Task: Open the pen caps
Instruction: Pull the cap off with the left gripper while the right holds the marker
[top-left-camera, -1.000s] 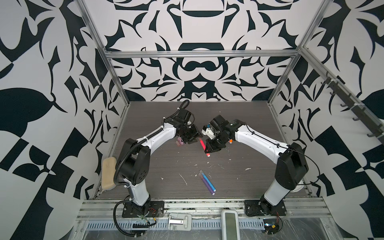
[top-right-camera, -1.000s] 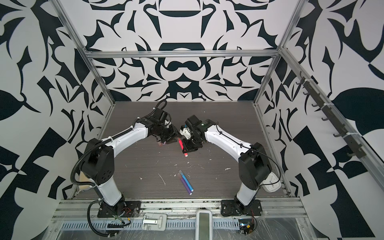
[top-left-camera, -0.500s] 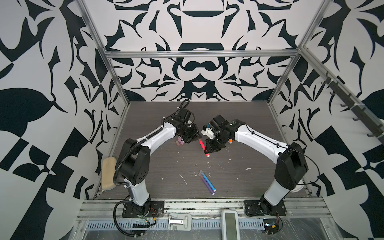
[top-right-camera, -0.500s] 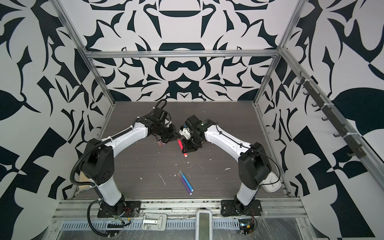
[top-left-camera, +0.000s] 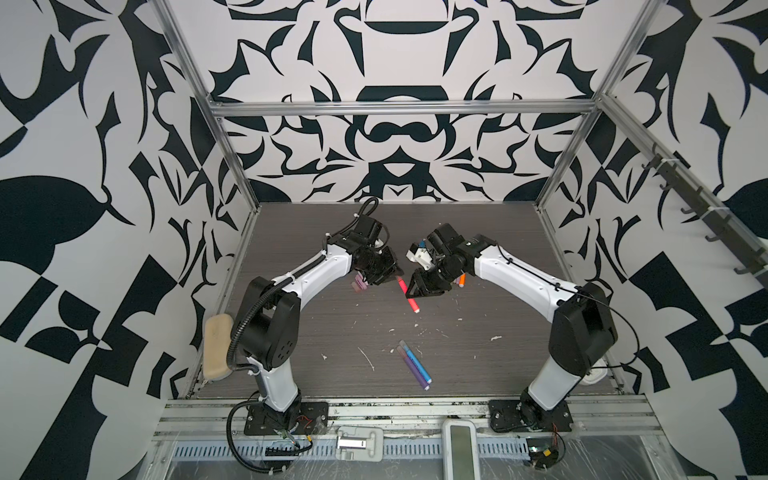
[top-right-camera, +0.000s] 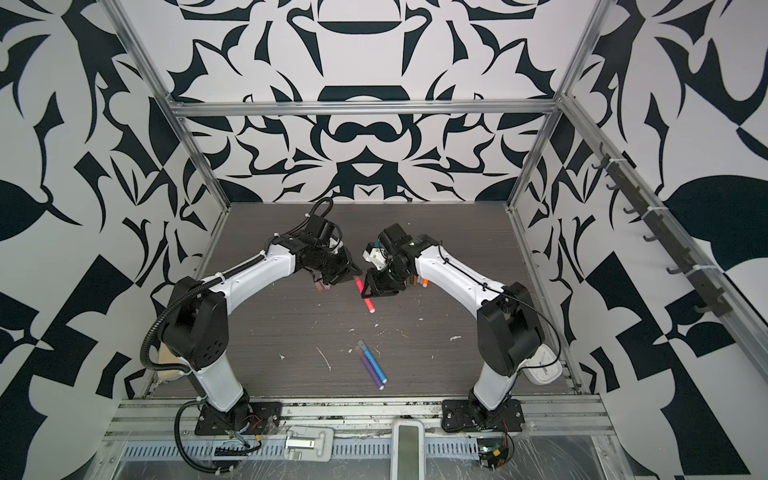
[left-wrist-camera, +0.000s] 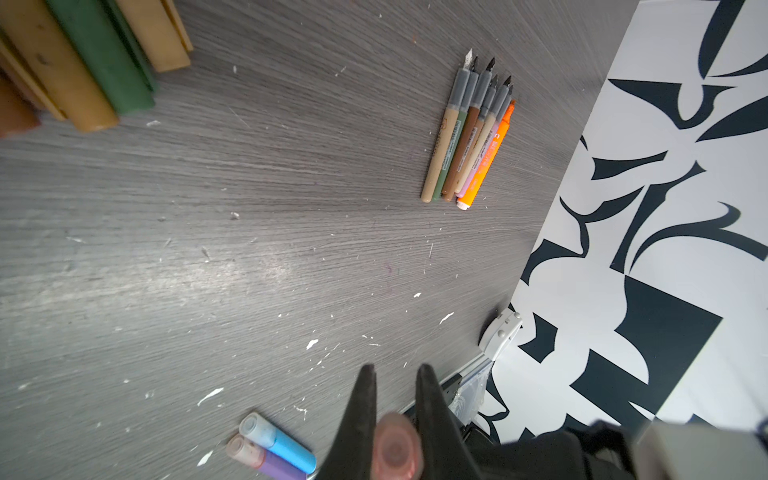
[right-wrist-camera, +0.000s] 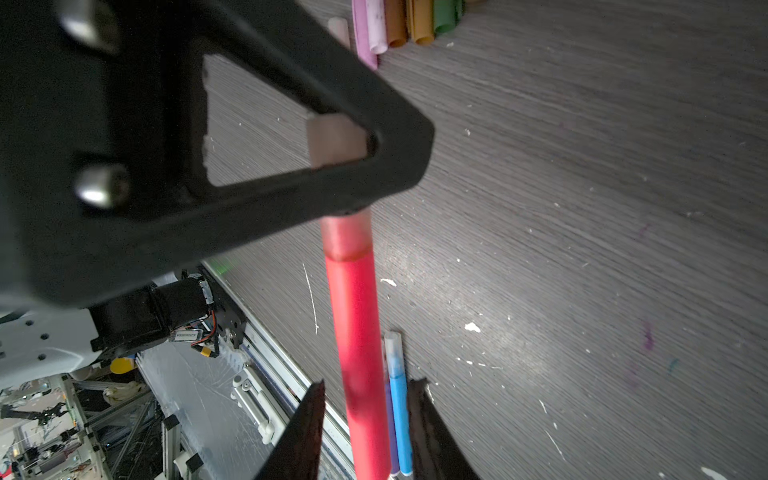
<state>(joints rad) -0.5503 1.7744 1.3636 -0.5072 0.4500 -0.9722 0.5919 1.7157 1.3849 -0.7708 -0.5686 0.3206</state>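
Note:
A red pen (top-left-camera: 408, 296) (top-right-camera: 365, 296) hangs slanted between the two grippers above the table in both top views. My left gripper (left-wrist-camera: 395, 370) (top-left-camera: 394, 273) is shut on its translucent pinkish cap (left-wrist-camera: 392, 451) (right-wrist-camera: 345, 237). My right gripper (right-wrist-camera: 365, 384) (top-left-camera: 412, 292) stands open around the red body (right-wrist-camera: 357, 332), with a gap on each side. Loose pen caps (left-wrist-camera: 95, 62) (right-wrist-camera: 399, 20) in olive, green, tan and pink lie in a row by the left gripper (top-left-camera: 360, 285).
Several uncapped pen bodies (left-wrist-camera: 465, 145) (top-left-camera: 460, 281) lie bunched under the right arm. A blue and a purple capped pen (top-left-camera: 415, 366) (top-right-camera: 372, 368) (right-wrist-camera: 400, 395) lie side by side near the front. A beige pencil case (top-left-camera: 216, 353) rests at the left edge.
My right gripper's jaws have parted from the red pen's body. The left gripper has closed on the cap end. Both arms have hardly moved.

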